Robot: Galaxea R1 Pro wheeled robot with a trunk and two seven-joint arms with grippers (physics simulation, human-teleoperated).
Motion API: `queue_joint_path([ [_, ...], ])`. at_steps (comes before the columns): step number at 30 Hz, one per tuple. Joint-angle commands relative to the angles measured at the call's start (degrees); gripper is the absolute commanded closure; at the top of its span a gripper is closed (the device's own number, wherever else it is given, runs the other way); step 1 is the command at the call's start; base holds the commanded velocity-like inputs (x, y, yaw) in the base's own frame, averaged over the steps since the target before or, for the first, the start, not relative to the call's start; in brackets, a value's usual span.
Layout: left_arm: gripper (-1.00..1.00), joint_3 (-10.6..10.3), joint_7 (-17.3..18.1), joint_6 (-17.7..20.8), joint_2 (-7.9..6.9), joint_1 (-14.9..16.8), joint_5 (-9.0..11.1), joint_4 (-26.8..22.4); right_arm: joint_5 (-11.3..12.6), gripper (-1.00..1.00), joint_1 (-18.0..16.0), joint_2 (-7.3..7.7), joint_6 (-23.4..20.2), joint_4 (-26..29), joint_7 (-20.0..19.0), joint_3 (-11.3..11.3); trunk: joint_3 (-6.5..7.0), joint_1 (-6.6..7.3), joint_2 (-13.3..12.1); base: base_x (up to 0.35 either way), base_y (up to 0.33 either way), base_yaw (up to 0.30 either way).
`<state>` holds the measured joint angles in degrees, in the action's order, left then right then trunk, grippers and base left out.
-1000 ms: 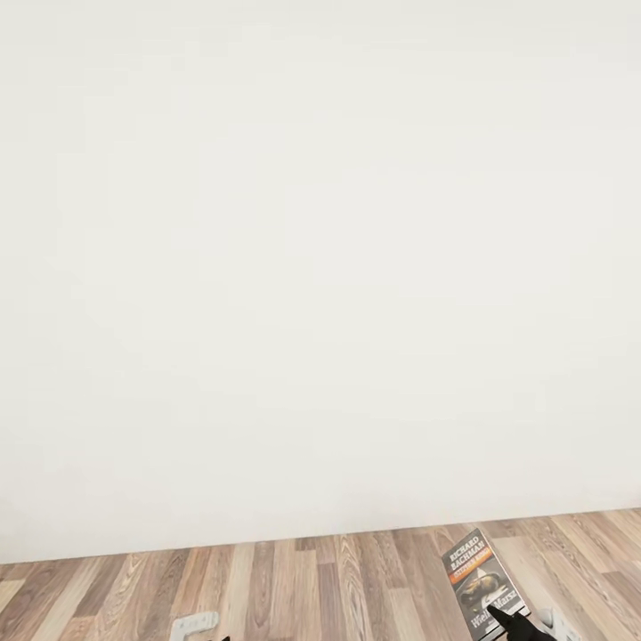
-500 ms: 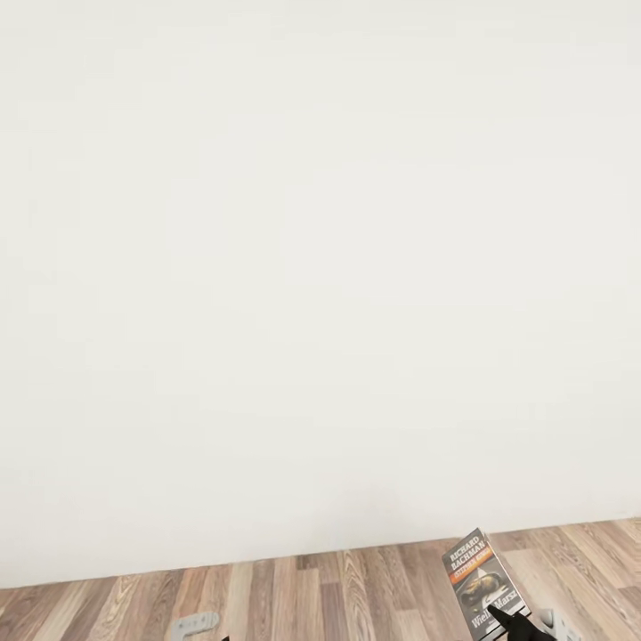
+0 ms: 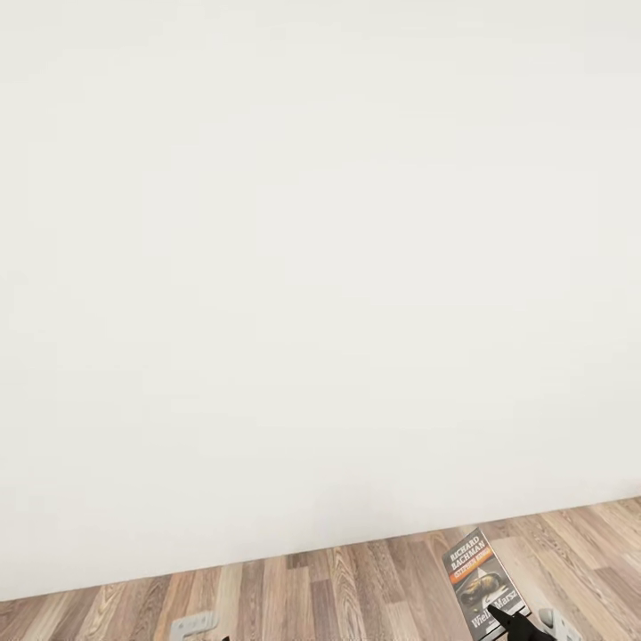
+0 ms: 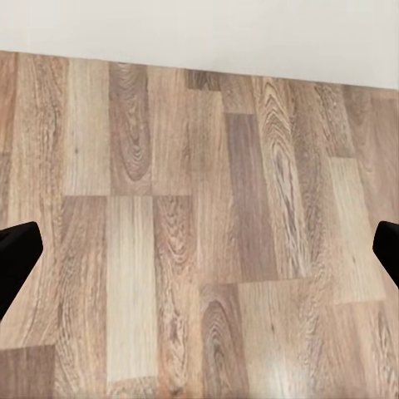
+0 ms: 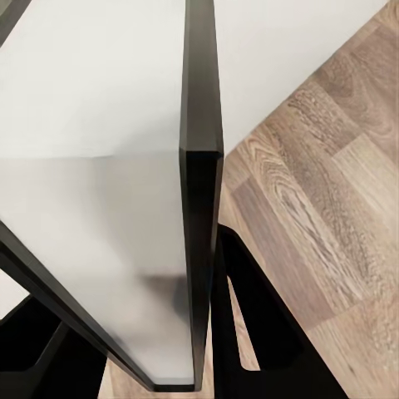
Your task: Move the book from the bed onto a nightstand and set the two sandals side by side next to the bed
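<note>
The book (image 3: pixel 479 579), dark grey with an orange band and white lettering, stands upright at the lower right of the head view. My right gripper (image 3: pixel 514 625) is shut on its lower edge. In the right wrist view the book (image 5: pixel 100 233) fills the space between the black fingers (image 5: pixel 266 341), its pale side and dark cover edge toward the camera. My left gripper (image 4: pixel 199 253) hangs over bare floor, its black fingertips (image 4: pixel 15 259) far apart and nothing between them. The bed, the nightstand and the sandals are out of view.
A plain white wall (image 3: pixel 320 267) stands close ahead across the head view. Brown wood-plank floor (image 3: pixel 356 588) runs along its foot. A grey part of my left arm (image 3: pixel 194 624) pokes in at the bottom edge.
The whole head view has shifted: the wall's foot sits lower at the left and slightly higher at the right, so the camera moved. The book stays in my right gripper.
</note>
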<state>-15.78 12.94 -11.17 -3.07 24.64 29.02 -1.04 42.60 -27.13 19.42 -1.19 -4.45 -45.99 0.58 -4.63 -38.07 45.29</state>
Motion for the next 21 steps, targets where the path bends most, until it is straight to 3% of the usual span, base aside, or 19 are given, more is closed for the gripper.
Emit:
queue_joint_path([
  [1, -1.0, -0.5, 0.2, -0.2, -0.01, 0.1, 0.6, 0.1, 0.4, 1.0, -0.1, 0.01, -0.1, -0.2, -0.3, 0.0, -0.19, -0.01, 0.1, 0.0, 0.0, -0.003],
  [21, -1.0, -0.5, 0.2, -0.2, -0.01, 0.1, 0.6, 0.1, 0.4, 1.0, -0.1, 0.01, -0.1, -0.2, -0.3, 0.0, -1.99, -0.01, 0.1, 0.0, 0.0, -0.042],
])
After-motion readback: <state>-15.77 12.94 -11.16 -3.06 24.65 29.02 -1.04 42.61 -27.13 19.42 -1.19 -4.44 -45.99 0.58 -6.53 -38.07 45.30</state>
